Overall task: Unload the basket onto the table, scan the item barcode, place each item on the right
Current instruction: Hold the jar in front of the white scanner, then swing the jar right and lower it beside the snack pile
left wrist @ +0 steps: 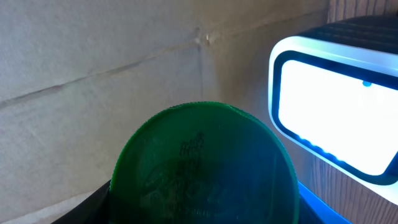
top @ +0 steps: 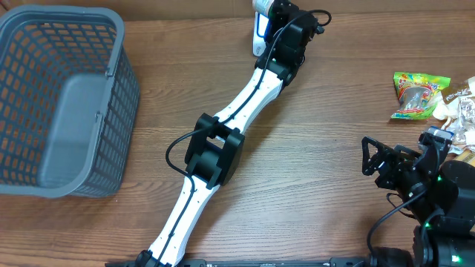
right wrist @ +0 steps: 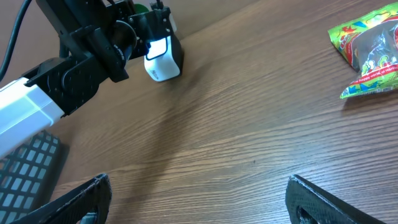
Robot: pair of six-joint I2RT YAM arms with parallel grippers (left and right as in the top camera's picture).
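Green lid (left wrist: 205,168) seems clamped in left jaws; right jaws gape.

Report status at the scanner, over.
Left hand shut on green round item, held beside the lit scanner. Right hand open, well away. Nothing between item and scanner.

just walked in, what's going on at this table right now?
The left arm is stretched to the table's far edge, its end effector holding a green round plastic container up beside the white barcode scanner, whose window is glowing. The right end effector sits open and empty at the front right. A grey plastic basket stands at the left and a colourful snack packet lies at the right; neither is being handled.
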